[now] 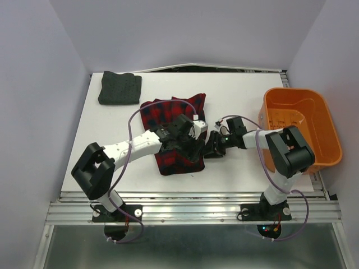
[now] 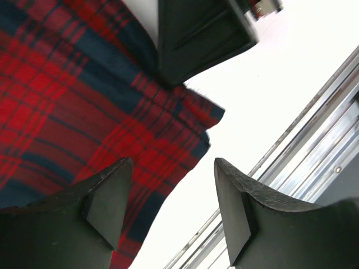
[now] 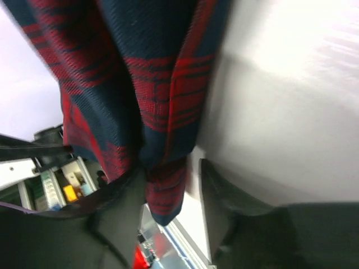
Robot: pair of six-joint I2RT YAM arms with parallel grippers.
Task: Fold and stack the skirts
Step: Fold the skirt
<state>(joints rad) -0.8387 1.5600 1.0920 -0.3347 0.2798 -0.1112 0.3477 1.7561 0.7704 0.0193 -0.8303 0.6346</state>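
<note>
The red-and-black plaid skirt [image 1: 171,129] lies partly folded in the middle of the table. It also shows in the left wrist view [image 2: 61,106] and the right wrist view [image 3: 151,95]. The dark grey skirt [image 1: 119,88] lies folded at the far left corner. My left gripper [image 1: 197,151] [image 2: 172,165] is open and empty, just above the plaid skirt's near right corner. My right gripper [image 1: 210,147] [image 3: 171,168] is at the same edge from the right. Its jaws stand apart with a fold of plaid cloth between them, lying against one finger.
An orange plastic basket [image 1: 331,134] stands at the right edge of the table. The table's metal front rail [image 2: 291,151] runs well clear of both grippers. The two grippers are nearly touching each other.
</note>
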